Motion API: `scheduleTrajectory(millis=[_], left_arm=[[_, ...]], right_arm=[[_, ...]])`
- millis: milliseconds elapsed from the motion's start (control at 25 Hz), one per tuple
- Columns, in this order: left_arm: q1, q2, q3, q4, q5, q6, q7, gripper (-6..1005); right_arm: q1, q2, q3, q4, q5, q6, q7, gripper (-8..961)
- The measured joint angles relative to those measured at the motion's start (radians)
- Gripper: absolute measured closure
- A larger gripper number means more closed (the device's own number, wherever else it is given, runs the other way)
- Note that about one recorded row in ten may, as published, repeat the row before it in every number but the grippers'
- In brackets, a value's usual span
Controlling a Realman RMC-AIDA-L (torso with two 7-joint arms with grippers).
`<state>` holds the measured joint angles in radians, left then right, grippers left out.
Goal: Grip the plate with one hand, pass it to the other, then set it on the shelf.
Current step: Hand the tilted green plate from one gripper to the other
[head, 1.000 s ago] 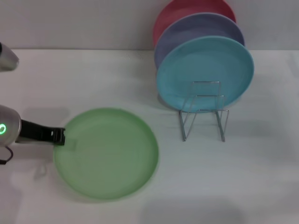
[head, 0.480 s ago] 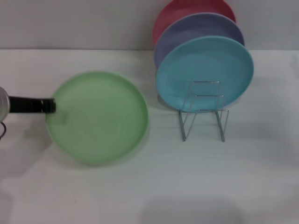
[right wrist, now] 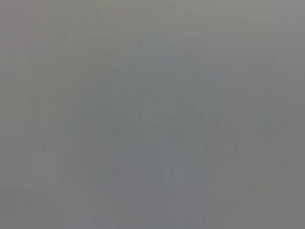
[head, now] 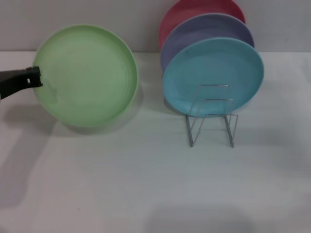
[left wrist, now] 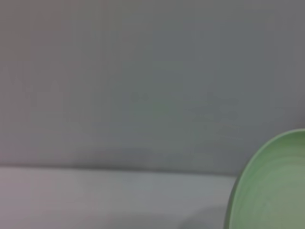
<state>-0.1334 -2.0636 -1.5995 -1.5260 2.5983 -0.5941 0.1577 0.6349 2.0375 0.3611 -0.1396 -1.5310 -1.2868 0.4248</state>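
Head view: the robot's left gripper, a black clamp reaching in from the left edge, is closed on the left rim of the round, smooth, light green dinner plate, which hangs lifted off the white counter with its face turned toward the camera and its shadow on the surface below. The right gripper is nowhere in sight, and its wrist camera shows only blank grey. With the hand-over apparently next, the plate would be best held steady, its free right rim offered clear for the other arm and kept apart from the rack. To the right stands the thin silver wire plate rack, its front loops vacant, with a turquoise plate, a lavender plate and a red plate standing in it behind. A plain grey wall backs the counter.
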Motion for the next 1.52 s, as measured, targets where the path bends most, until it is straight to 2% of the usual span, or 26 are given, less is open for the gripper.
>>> scheduleTrajectory(millis=[40, 80, 120, 200, 240, 280, 320, 440, 480, 520, 640, 680, 720, 840, 880, 920, 1000, 1080, 1120, 1360, 1440, 1480, 1520], left_arm=[[0.003, 0.000, 0.006, 0.008, 0.000, 0.023, 0.001, 956], [0.010, 0.000, 0.026, 0.035, 0.000, 0.100, 0.002, 956], [0.010, 0.000, 0.026, 0.035, 0.000, 0.100, 0.002, 956], [0.017, -0.001, 0.052, 0.061, 0.000, 0.183, 0.002, 955], [0.023, -0.002, 0.067, 0.075, 0.000, 0.233, 0.002, 954], [0.038, -0.003, 0.104, 0.100, -0.001, 0.342, 0.000, 954], [0.038, -0.003, 0.104, 0.100, -0.001, 0.342, 0.000, 954], [0.054, -0.003, 0.162, 0.146, -0.001, 0.509, -0.001, 952], [0.060, -0.002, 0.204, 0.193, -0.001, 0.640, 0.000, 952], [0.060, -0.002, 0.204, 0.193, -0.001, 0.640, 0.000, 952], [0.062, -0.002, 0.268, 0.286, 0.001, 0.847, -0.003, 950], [0.062, -0.003, 0.306, 0.348, 0.000, 0.973, -0.008, 950], [0.062, -0.003, 0.306, 0.348, 0.000, 0.973, -0.008, 950], [0.059, -0.005, 0.371, 0.454, -0.001, 1.166, -0.018, 949], [0.055, -0.007, 0.410, 0.516, -0.002, 1.273, -0.029, 948], [0.055, -0.007, 0.410, 0.516, -0.002, 1.273, -0.029, 948], [0.047, -0.010, 0.455, 0.591, -0.007, 1.392, -0.041, 947], [0.020, -0.015, 0.532, 0.711, -0.062, 1.559, -0.044, 946], [0.020, -0.015, 0.532, 0.711, -0.062, 1.559, -0.044, 946], [-0.035, -0.015, 0.698, 0.889, -0.259, 1.761, -0.038, 943], [-0.038, -0.015, 0.730, 0.912, -0.302, 1.795, -0.038, 943], [-0.037, -0.015, 0.754, 0.924, -0.342, 1.816, -0.035, 942], [-0.037, -0.015, 0.754, 0.924, -0.342, 1.816, -0.035, 942]], right_arm=[[0.000, 0.000, -0.001, 0.000, -0.002, 0.000, 0.000, 196], [0.000, 0.000, -0.002, 0.000, -0.004, 0.000, -0.001, 196], [0.000, 0.000, -0.002, 0.000, -0.004, 0.000, -0.001, 196], [0.000, 0.001, -0.002, 0.000, -0.005, 0.000, -0.002, 196], [0.000, 0.001, -0.002, 0.000, -0.005, 0.000, -0.002, 196], [0.001, 0.002, -0.002, 0.000, -0.005, 0.000, -0.002, 196], [0.001, 0.002, -0.002, 0.000, -0.005, 0.000, -0.002, 196], [0.002, 0.002, -0.003, 0.000, -0.005, -0.001, -0.002, 196], [0.002, 0.002, -0.003, 0.000, -0.005, -0.001, -0.003, 196], [0.003, 0.002, -0.004, 0.000, -0.005, -0.001, -0.003, 196], [0.003, 0.001, -0.005, 0.000, -0.005, -0.001, -0.011, 196], [0.003, 0.001, -0.005, 0.000, -0.005, -0.002, -0.014, 196], [0.003, 0.001, -0.005, 0.000, -0.005, -0.002, -0.014, 196], [0.001, 0.003, -0.007, 0.000, -0.006, -0.011, -0.015, 196], [-0.004, 0.007, -0.015, 0.000, -0.007, -0.021, -0.015, 196], [-0.004, 0.007, -0.015, 0.000, -0.007, -0.021, -0.015, 196], [-0.013, 0.011, -0.037, 0.000, -0.007, -0.041, -0.015, 196], [-0.030, 0.017, -0.074, 0.000, -0.008, -0.078, -0.015, 196], [-0.030, 0.017, -0.074, 0.000, -0.008, -0.078, -0.015, 196], [-0.090, 0.034, -0.160, -0.018, -0.008, -0.215, -0.008, 196], [-0.120, 0.036, -0.196, -0.018, -0.008, -0.281, -0.001, 196], [-0.155, 0.038, -0.239, -0.015, -0.008, -0.360, 0.014, 196], [-0.155, 0.038, -0.239, -0.015, -0.008, -0.360, 0.014, 196]])
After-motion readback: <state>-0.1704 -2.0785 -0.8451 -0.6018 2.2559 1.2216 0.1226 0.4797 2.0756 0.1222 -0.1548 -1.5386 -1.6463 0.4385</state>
